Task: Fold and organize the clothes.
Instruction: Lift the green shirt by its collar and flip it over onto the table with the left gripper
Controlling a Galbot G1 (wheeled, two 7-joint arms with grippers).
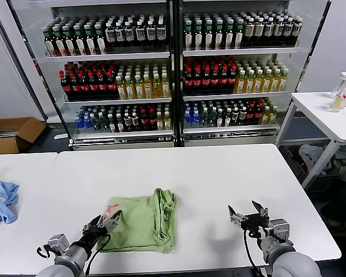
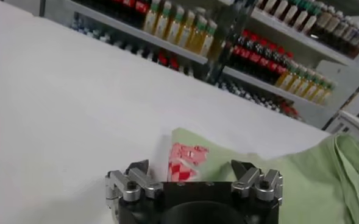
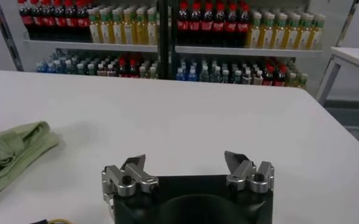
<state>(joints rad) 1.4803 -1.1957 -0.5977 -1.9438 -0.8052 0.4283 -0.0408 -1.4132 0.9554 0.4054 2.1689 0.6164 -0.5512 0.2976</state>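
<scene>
The light green shirt (image 1: 143,219) lies folded into a rough square near the front of the white table (image 1: 219,173), its bunched edge on the right side. Its red-and-white graphic (image 2: 187,161) shows in the left wrist view, just beyond the jaws. My left gripper (image 1: 108,220) is open and empty, hovering at the shirt's left edge. My right gripper (image 1: 245,211) is open and empty, over bare table to the right of the shirt. In the right wrist view the shirt (image 3: 8,152) lies off to one side of the gripper (image 3: 186,163).
A light blue cloth (image 1: 1,201) lies at the table's left edge. Shelves of bottles (image 1: 173,63) stand behind the table. A second white table (image 1: 334,118) with a bottle is at the right. A cardboard box (image 1: 11,134) sits on the floor at the left.
</scene>
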